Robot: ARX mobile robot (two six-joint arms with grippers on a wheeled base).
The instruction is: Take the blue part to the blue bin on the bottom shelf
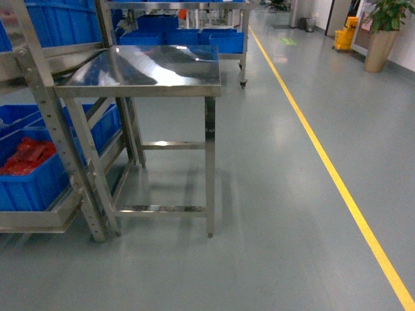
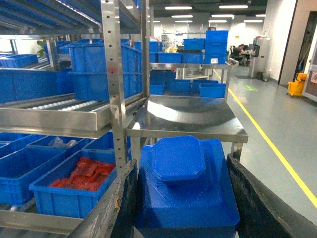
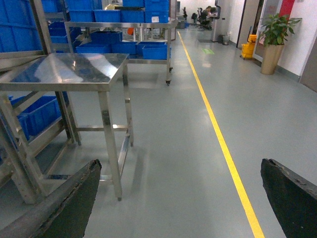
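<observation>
The blue part (image 2: 178, 158) sits low in the middle of the left wrist picture, right between the two dark fingers of the left gripper (image 2: 181, 198). It is a flat blue piece with cut corners, and it lies on a bigger blue block under it. The fingers stand close on both sides, so I think this gripper is holding the blue stack, but I cannot see the touch for sure. So picking up looks done, and dropping off is left. A blue bin (image 2: 74, 191) with red things inside sits on the bottom shelf at the lower left. Which bin is the right one, I cannot tell. A shiny steel table (image 1: 146, 68) stands beside the shelf. The right gripper (image 3: 181, 203) is wide open and holds nothing, with only grey floor below it.
</observation>
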